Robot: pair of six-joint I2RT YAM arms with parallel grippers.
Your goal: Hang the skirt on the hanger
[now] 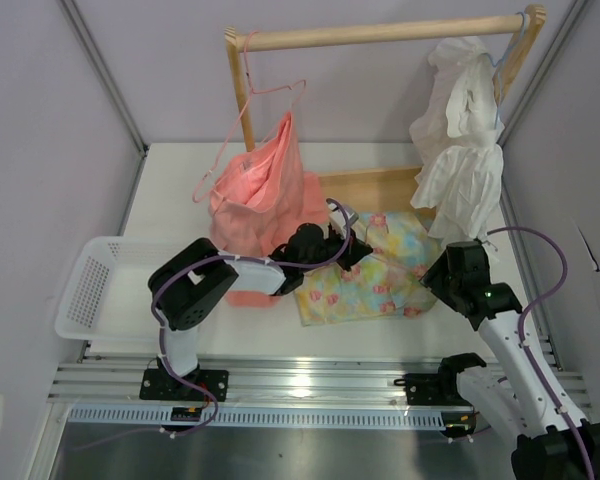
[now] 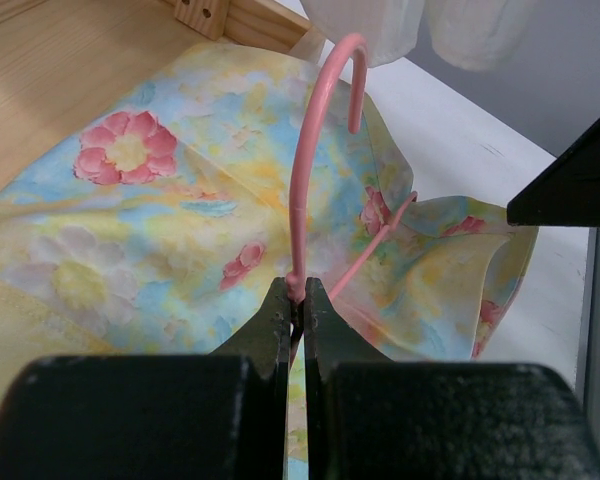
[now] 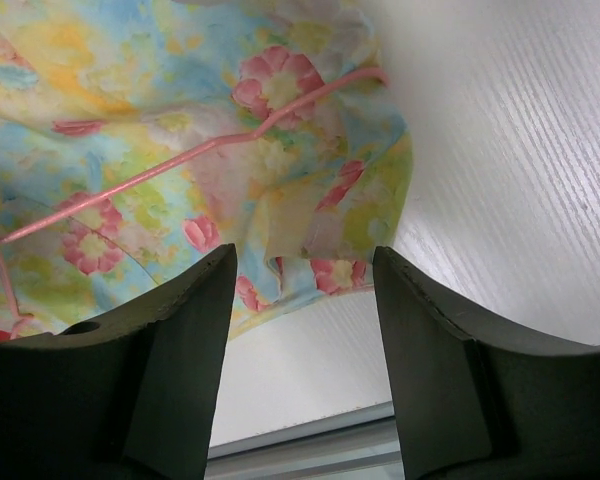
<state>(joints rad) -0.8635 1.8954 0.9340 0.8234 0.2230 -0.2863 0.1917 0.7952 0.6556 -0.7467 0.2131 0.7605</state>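
Note:
The floral skirt (image 1: 375,275) lies flat on the table between the two arms. My left gripper (image 2: 298,290) is shut on the base of the pale-pink hanger's hook (image 2: 305,160), which stands up over the skirt (image 2: 140,210). One hanger arm (image 3: 195,152) runs across the skirt's cloth (image 3: 130,90) and lies on top of it in the right wrist view. My right gripper (image 3: 305,265) hangs open at the skirt's right corner, with the skirt's edge between its fingers. From above, the left gripper (image 1: 340,245) is at the skirt's upper left and the right gripper (image 1: 438,272) at its right edge.
A wooden rail (image 1: 380,33) at the back carries a salmon garment (image 1: 265,195) on a pink hanger and a white ruffled garment (image 1: 460,130) on a light-blue hanger. The rack's wooden base (image 1: 370,185) borders the skirt behind. A white basket (image 1: 90,290) stands at the left.

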